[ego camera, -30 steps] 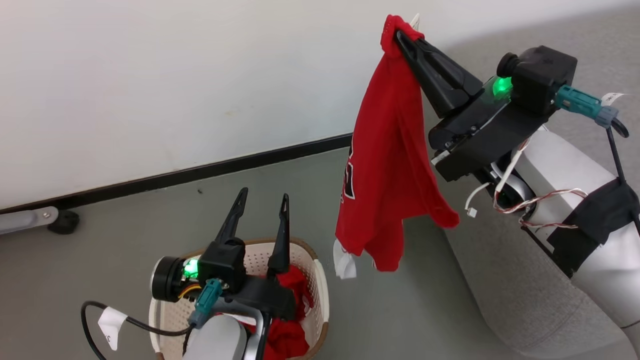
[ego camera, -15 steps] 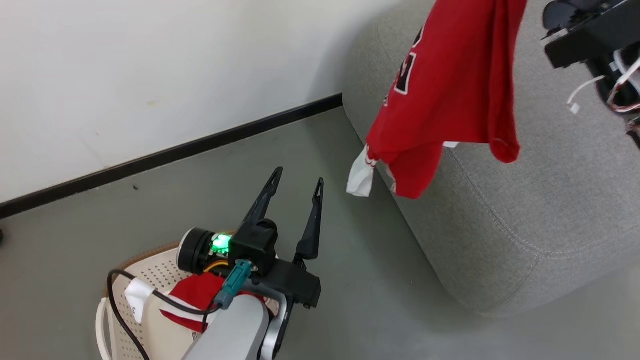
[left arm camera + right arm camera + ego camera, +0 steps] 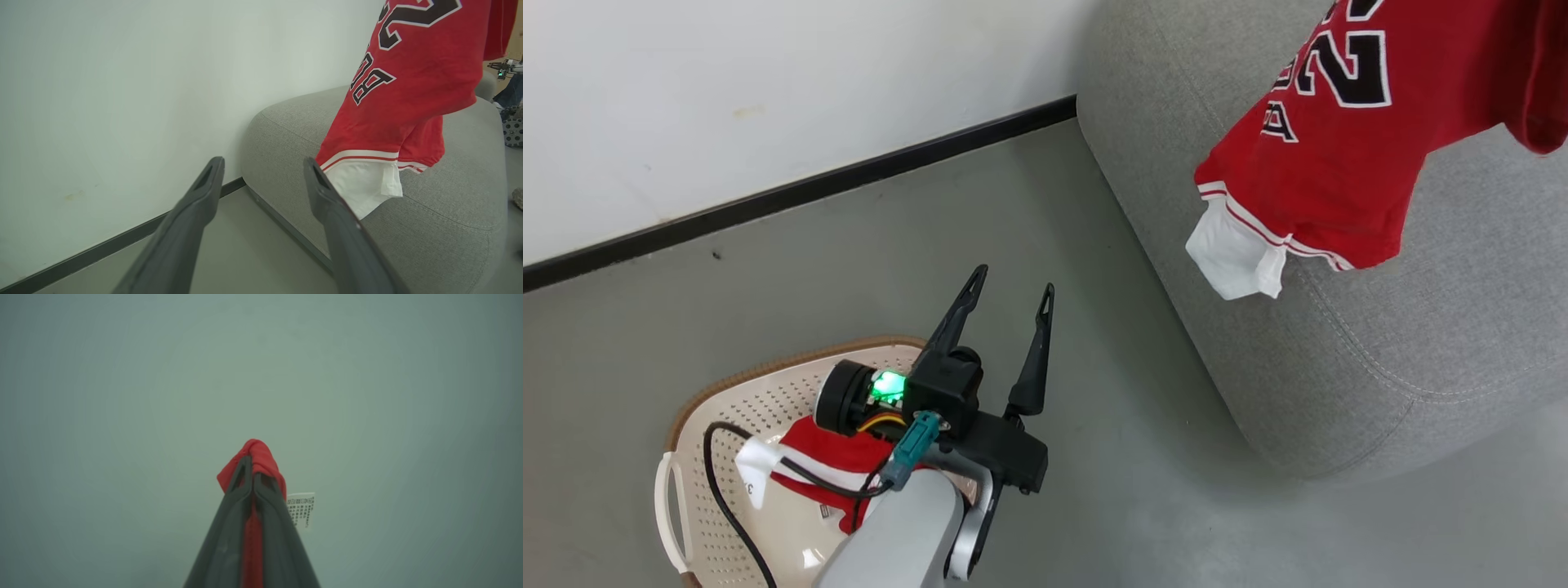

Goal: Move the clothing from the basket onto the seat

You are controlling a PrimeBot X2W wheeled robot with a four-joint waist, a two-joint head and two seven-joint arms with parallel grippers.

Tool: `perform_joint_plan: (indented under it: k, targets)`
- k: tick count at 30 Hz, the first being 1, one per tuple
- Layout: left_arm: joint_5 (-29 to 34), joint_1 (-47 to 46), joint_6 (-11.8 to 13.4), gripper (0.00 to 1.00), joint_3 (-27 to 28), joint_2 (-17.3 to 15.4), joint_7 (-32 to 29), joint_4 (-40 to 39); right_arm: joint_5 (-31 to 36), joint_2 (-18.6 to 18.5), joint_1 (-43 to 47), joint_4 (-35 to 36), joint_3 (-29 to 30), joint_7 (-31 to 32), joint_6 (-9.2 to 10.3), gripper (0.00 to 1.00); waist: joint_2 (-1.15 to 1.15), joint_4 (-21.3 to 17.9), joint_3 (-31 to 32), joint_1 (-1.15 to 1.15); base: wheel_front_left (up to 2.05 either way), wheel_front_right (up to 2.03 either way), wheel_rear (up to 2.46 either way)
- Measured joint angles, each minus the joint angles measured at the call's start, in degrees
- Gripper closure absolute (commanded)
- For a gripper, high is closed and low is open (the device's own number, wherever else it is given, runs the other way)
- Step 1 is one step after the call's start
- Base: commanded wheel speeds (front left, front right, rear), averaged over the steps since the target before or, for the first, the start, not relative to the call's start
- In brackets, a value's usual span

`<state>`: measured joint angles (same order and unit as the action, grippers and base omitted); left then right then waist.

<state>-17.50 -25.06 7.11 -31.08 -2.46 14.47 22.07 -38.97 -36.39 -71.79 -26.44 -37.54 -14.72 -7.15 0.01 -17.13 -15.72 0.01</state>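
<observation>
**Jersey Held Above Seat Edge; One Garment Left in Basket**

The right gripper (image 3: pixel 250 467) is found clamped tight on a bunched fold of the red jersey (image 3: pixel 1347 139). Red cloth is pinched between its fingers and a white care tag (image 3: pixel 300 508) stands just beside them. The hold is taken at the top, so the jersey hangs free and its white-banded hem is carried over the seat (image 3: pixel 1380 367). It is judged not yet to be resting there.

The hem is seen near the seat's rounded edge and seam. A release at this point could let the cloth slide to the floor (image 3: pixel 1111 392), so carriage further inward is advised.

The left gripper (image 3: pixel 1014 279) is held empty, fingers wide apart, over the edge of the basket (image 3: pixel 768 367), where a red-and-white garment (image 3: pixel 829 457) lies. Open floor is noted between basket and seat, with the wall (image 3: pixel 768 98) well behind.
</observation>
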Motion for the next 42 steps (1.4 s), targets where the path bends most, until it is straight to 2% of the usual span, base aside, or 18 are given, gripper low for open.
perform_joint_plan:
  k: [4, 18, 28, 42]
  targets:
    - [0.0, -1.0, 0.0, 0.0, -1.2, -0.1, 0.0, 0.2, -0.4, -2.4, -0.4, -2.2, 1.2, 0.0, 0.0, 1.0, 0.0, 0.3, -1.5, 0.0, 0.0, 0.0, 0.0]
    - [0.1, -2.9, 0.0, 0.0, -2.9, -0.2, 0.0, 1.8, -0.9, -15.4, -5.2, -12.2, 8.8, 0.0, -0.01, 1.0, 0.0, 1.5, -7.5, 0.0, 0.0, 0.0, 0.0]
    - [1.0, -5.8, 0.0, 0.0, -5.0, -0.3, 0.0, 2.1, -1.7, -15.9, -6.2, -19.4, 9.4, 0.0, -0.01, 1.0, 0.0, 2.6, -12.9, 0.0, 0.0, 0.0, 0.0]
    - [3.0, -7.5, 0.0, 0.0, -6.3, -0.3, 0.0, 3.0, -8.2, -16.7, -6.0, -36.0, 14.1, 0.0, -0.01, 1.0, 0.0, 4.8, -20.9, 0.0, 0.0, 0.0, 0.0]
